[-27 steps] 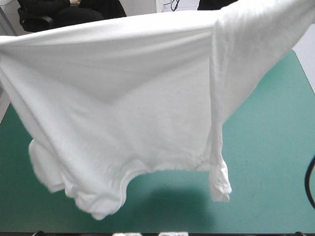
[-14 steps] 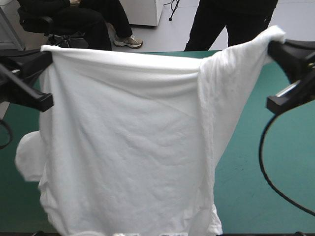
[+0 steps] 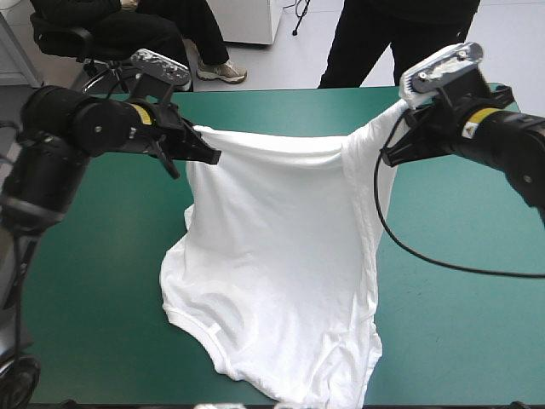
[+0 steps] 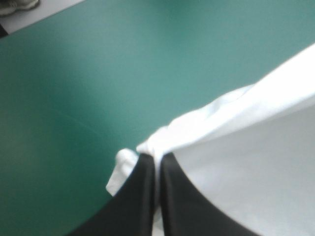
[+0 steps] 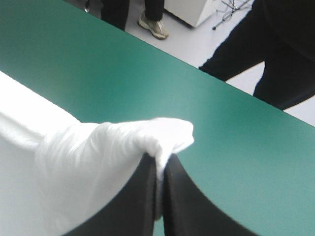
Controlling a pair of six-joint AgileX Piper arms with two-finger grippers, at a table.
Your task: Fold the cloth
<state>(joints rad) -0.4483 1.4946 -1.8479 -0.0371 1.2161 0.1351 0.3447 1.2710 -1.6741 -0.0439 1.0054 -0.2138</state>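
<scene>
The white T-shirt (image 3: 281, 256) hangs stretched between both grippers over the far half of the table, and its lower part lies on the teal-green cover toward the near edge. My left gripper (image 3: 207, 153) is shut on its far-left corner, and the right gripper (image 3: 390, 153) is shut on its far-right corner. A long fold runs down the shirt's right side. In the left wrist view the gripper (image 4: 157, 160) pinches bunched white T-shirt (image 4: 236, 162). The right wrist view likewise shows its gripper (image 5: 161, 162) clamping a wad of the T-shirt (image 5: 98, 167).
Bare teal-green cover (image 3: 102, 281) lies on both sides of the shirt and beyond it up to the far edge (image 3: 281, 92). Beside the shirt on the right hangs the right arm's cable.
Both arms have moved away from the camera and down toward the far side. The shirt, earlier held high and filling the view, now has its lower part laid on the table.
</scene>
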